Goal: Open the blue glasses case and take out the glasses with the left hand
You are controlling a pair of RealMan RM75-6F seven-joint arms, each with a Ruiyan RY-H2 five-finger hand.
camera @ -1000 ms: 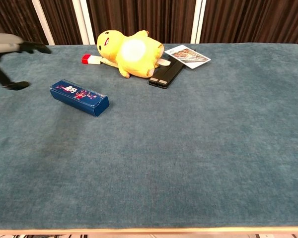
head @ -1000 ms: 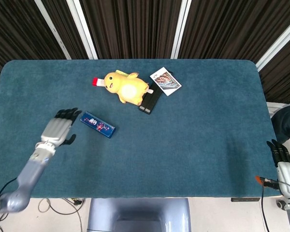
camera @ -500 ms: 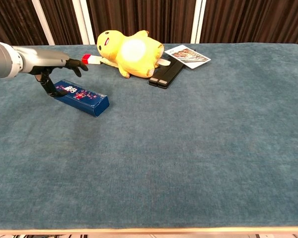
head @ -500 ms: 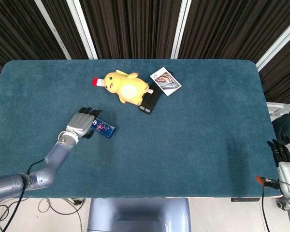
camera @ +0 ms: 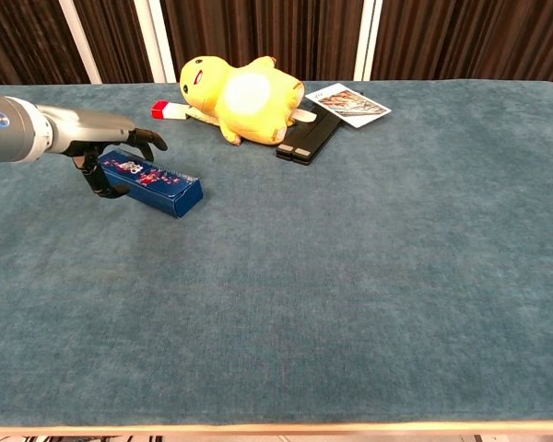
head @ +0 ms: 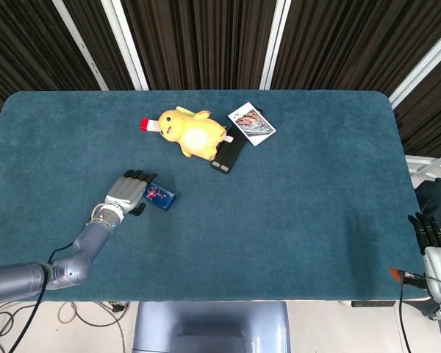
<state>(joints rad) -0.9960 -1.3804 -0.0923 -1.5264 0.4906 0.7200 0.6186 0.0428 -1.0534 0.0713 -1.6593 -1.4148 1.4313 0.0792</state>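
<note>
The blue glasses case (head: 160,195) lies flat and closed on the teal table, left of centre; in the chest view the blue glasses case (camera: 158,181) shows a patterned lid. My left hand (head: 127,193) lies over its left end. In the chest view my left hand (camera: 109,150) stretches its fingers (camera: 150,141) across the top of the case, and the thumb (camera: 96,179) hangs down by the near side. I cannot see a firm grip. My right hand (head: 429,235) hangs beyond the table's right edge, fingers extended, holding nothing. No glasses are visible.
A yellow plush toy (head: 192,132) lies at the back centre with a red-capped item (head: 147,124) at its left. A black flat object (head: 229,153) and a printed card (head: 251,123) sit just right of it.
My left hand swept right from the open table onto the case's left end, then settled lower over it. The case and my right hand kept their places.
</note>
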